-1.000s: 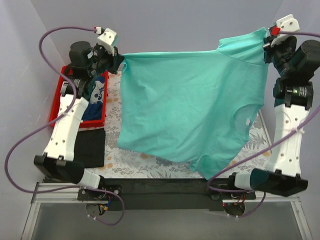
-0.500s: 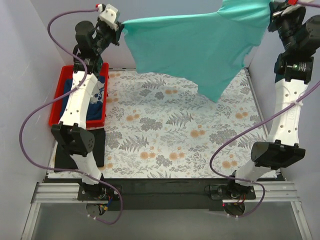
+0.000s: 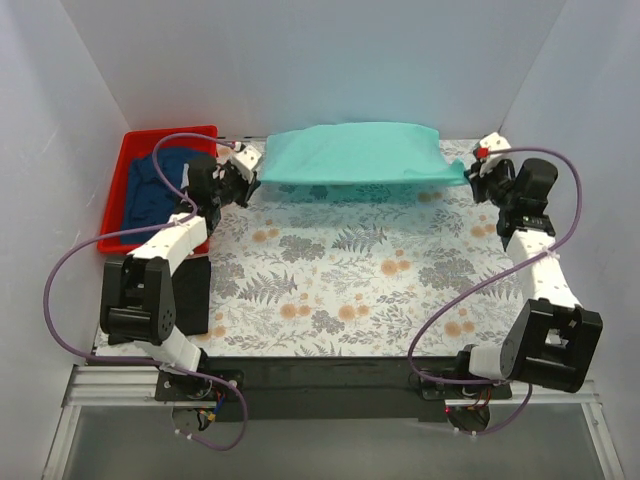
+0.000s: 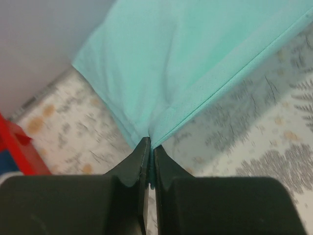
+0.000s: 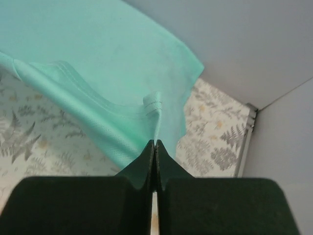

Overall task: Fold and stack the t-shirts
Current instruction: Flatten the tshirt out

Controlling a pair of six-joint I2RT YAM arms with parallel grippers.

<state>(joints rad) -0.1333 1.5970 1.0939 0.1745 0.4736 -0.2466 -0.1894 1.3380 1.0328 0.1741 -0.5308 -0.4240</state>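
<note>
Teal t-shirt (image 3: 350, 152) stretched left-to-right along the far edge of the counter (image 3: 340, 285), left end pinched in the clamped left gripper (image 3: 252, 166), right end in the clamped right gripper (image 3: 478, 166).

Plain whitish walls (image 3: 330, 60) close in the floral-covered bench (image 3: 340, 270) on three sides, evenly lit; a metal rail (image 3: 110, 385) runs along the lower edge.

Your top cam looks down from above and behind the arm bases (image 3: 188, 378), whole table (image 3: 350, 290) in frame. Both wrist cams sit super close, peering past their own fingers (image 4: 139, 164) at the teal t-shirt (image 3: 350, 155), which all three views share.
</note>
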